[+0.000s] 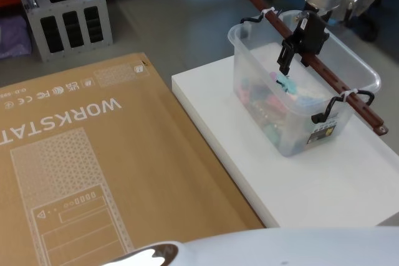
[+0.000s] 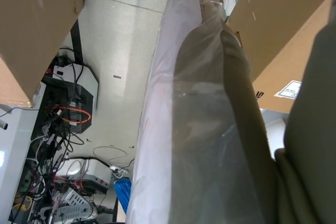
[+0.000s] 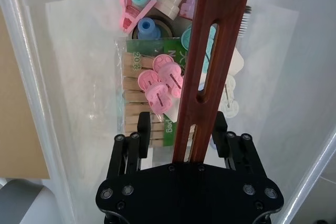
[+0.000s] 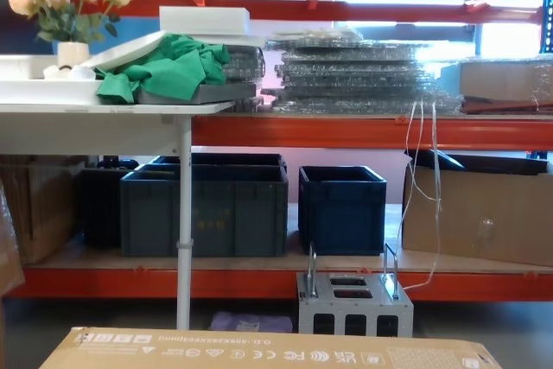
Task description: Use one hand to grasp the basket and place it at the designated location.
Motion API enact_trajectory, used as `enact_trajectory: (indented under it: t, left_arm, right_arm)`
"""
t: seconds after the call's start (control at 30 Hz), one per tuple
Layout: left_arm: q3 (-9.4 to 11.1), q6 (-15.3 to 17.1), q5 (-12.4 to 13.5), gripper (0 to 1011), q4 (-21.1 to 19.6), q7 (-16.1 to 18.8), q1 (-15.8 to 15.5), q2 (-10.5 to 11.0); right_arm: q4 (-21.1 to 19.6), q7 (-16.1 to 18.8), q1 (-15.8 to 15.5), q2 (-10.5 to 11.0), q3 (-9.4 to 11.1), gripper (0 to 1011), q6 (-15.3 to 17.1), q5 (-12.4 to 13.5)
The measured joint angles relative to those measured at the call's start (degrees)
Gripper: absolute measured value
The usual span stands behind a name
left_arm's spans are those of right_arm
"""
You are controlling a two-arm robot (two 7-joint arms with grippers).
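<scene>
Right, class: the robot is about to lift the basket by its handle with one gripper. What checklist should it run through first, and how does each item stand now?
1. Right gripper straddles the handle bar: ok, one finger on each side.
2. Fingers shut on the bar: not ok, a gap shows on one side.
3. Grip near the bar's middle: ok, roughly midway between the two white ties.
4. Basket sits flat on the white platform: ok.
5. Load low enough for a lift: ok, the pegs and clips lie at the bottom.
6. Placing spot known: cannot tell, nothing marks it.
</scene>
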Motion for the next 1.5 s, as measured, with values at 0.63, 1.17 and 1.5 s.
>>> enact_trajectory:
  t: [0.63, 1.17, 1.5]
  left_arm:
    - [0.0, 0.0, 0.0, 0, 0.0, 0.0, 0.0, 0.0]
    - [0.0, 0.0, 0.0, 0, 0.0, 0.0, 0.0, 0.0]
    - [0.0, 0.0, 0.0, 0, 0.0, 0.0, 0.0, 0.0]
  right_arm:
    - [-0.95, -1.35, 0.0, 0.97, -0.22, 1001, 0.07, 0.94]
    - [-3.31, -2.44, -0.07, 2.89, 1.25, 1001, 1.32, 1.03]
    - [-3.26, -2.15, -0.26, 3.02, 1.82, 1000, 1.29, 1.36]
